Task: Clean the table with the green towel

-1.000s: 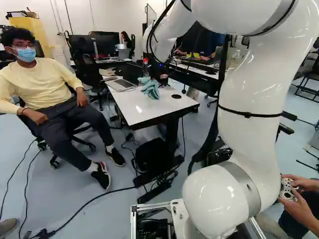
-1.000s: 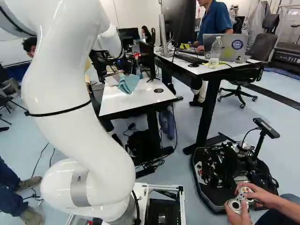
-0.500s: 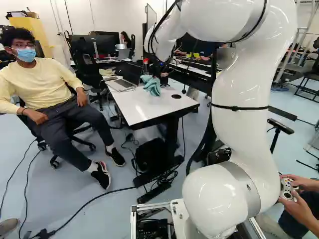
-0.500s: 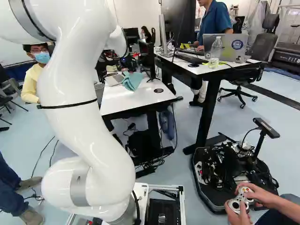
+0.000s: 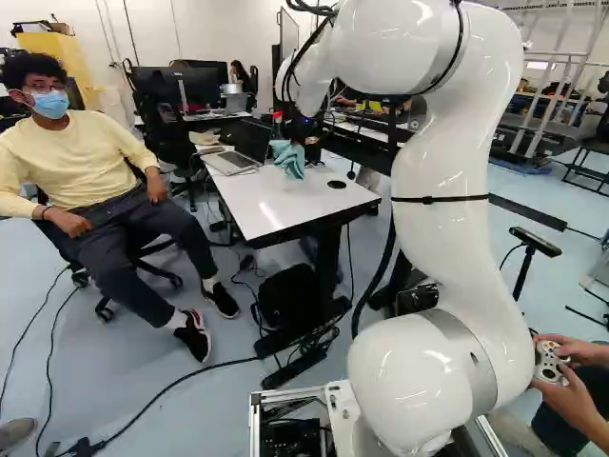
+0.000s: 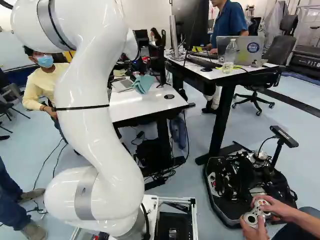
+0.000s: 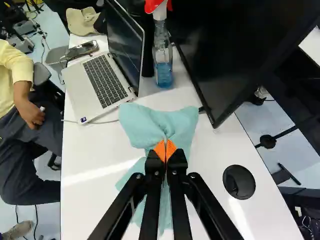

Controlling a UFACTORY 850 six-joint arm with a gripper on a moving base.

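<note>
"So, what is now different with the arm [image 5: 442, 181]?"

"It leans further forward over the table [image 7: 95, 170], away from us behind it. The base is in the same place, and the green towel [image 7: 137, 125] has moved together with the gripper [image 7: 165, 150], a little deeper onto the table, away from its near end."

"Is the towel really held, or only pushed?"

"Really held, I would say. The two orange pads [image 7: 159, 150] come together on a fold of the cloth and pinch it. In the base views it looks more gathered and narrow than a second ago."

"And does it touch the table?"

"That I cannot tell with certainty. Its lower part spreads below the fingers, but it may rest on the top or hang just above it."

"What does this mean for the cleaning?"

"In my judgement, the grasping is done and the wiping is either beginning or close. The cloth must be pressed flat and then drawn across the white surface, perhaps back towards the round black cover [image 7: 239, 182]."

"Is there some danger?"

"Yes, I think so. The towel is near the laptop [image 7: 105, 82], the spray bottle [image 7: 163, 65] and the monitor [image 7: 235, 50]. If it goes deeper, it could catch the cable [image 7: 102, 122] or knock the bottle."
</note>
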